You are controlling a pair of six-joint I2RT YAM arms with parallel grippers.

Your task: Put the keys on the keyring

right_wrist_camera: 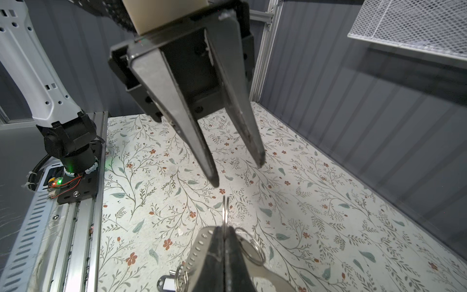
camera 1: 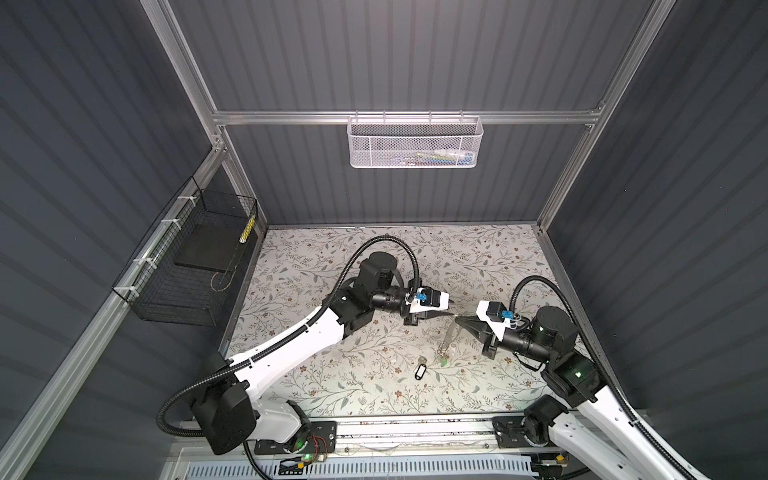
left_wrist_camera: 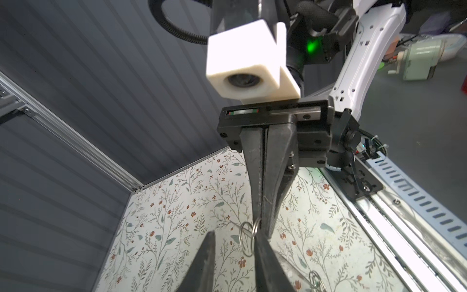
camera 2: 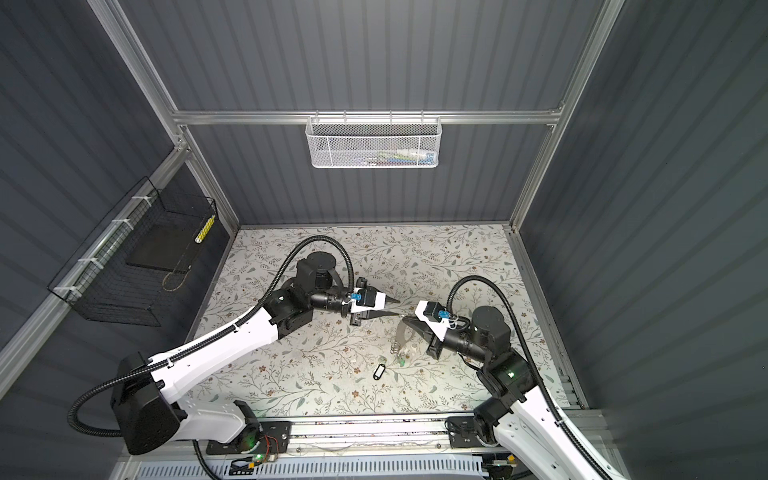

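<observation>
In both top views, right of centre, the right gripper (camera 2: pixel 402 319) is clamped on the flat grey half-oval metal keyring (camera 2: pixel 401 332), the green-tagged silver key (camera 2: pixel 401 362) just below it and the black-tagged silver key (camera 2: pixel 379 371) lying lower left on the floral table (camera 2: pixel 291 374). The left wrist view shows those fingers pressed together at a wire ring (left_wrist_camera: pixel 247 237), lower centre. In the right wrist view the left gripper (right_wrist_camera: pixel 237 172) stands spread and empty at upper centre.

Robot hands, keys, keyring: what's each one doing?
left hand: open, holding nothing.
right hand: shut on the keyring.
keyring: held up, slanting toward the table.
black key: lying loose on the table.
green key: by the keyring's low end; can't tell if hooked on.
</observation>
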